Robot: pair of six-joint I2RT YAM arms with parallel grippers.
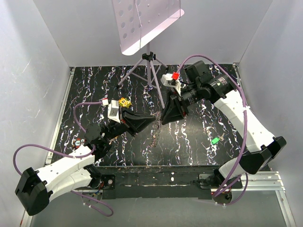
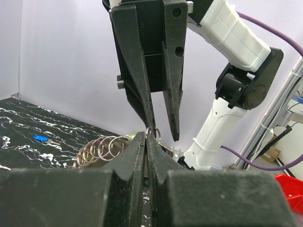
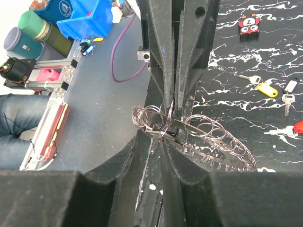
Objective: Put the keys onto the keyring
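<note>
The keyring [image 3: 227, 142], a toothed grey ring carrying several small split rings, hangs between the two grippers above the table's middle. It also shows in the left wrist view [image 2: 102, 149]. My left gripper [image 1: 154, 118] is shut on its edge [image 2: 147, 136]. My right gripper [image 1: 164, 121] meets it tip to tip; its jaws stand a narrow gap apart around one small split ring [image 3: 165, 136]. A green key [image 1: 215, 140] lies on the table to the right. A blue key [image 2: 40, 138], a yellow key [image 3: 266, 89] and a silver key [image 3: 287, 94] lie further off.
A tripod [image 1: 149, 71] holding a white perforated plate [image 1: 142, 23] stands at the back centre, just behind the grippers. A yellow block [image 1: 124, 102] sits by the left wrist. A black and red toy [image 3: 248, 23] lies on the marbled black table [image 1: 189, 142]. White walls enclose three sides.
</note>
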